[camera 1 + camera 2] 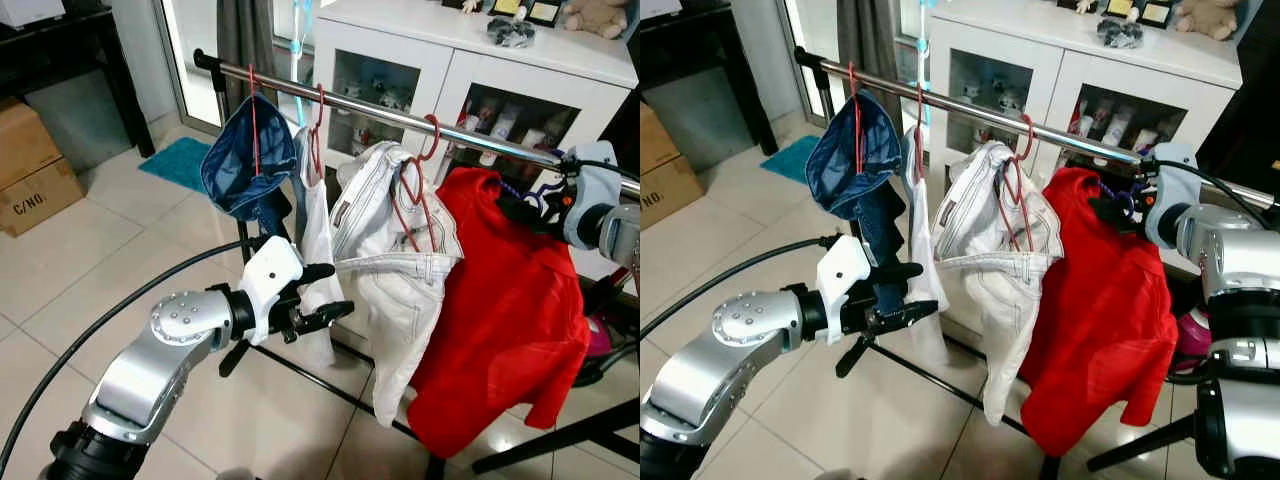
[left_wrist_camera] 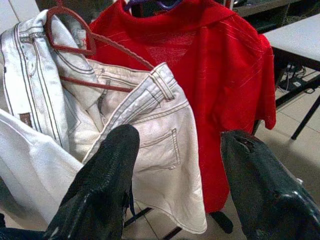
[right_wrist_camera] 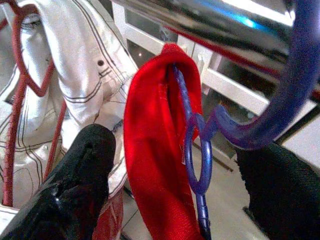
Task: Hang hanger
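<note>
Two pincers are raised near the metal rail (image 1: 400,118). The right pincer (image 3: 180,195) is lifted to rail height, its fingers spread wide on either side of the purple hanger (image 3: 200,165), whose hook curves over the rail and carries the red shirt (image 1: 500,300). The left arm bends forward low, its left pincer (image 2: 175,165) wide apart and holding nothing, facing the white jeans (image 1: 390,270) on a red hanger (image 1: 410,195).

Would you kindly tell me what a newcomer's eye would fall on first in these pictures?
The bright red shirt on its blue hanger, at the rail's right end with the right gripper at its collar. Beside it hang white jeans, with the left gripper open below.
</note>
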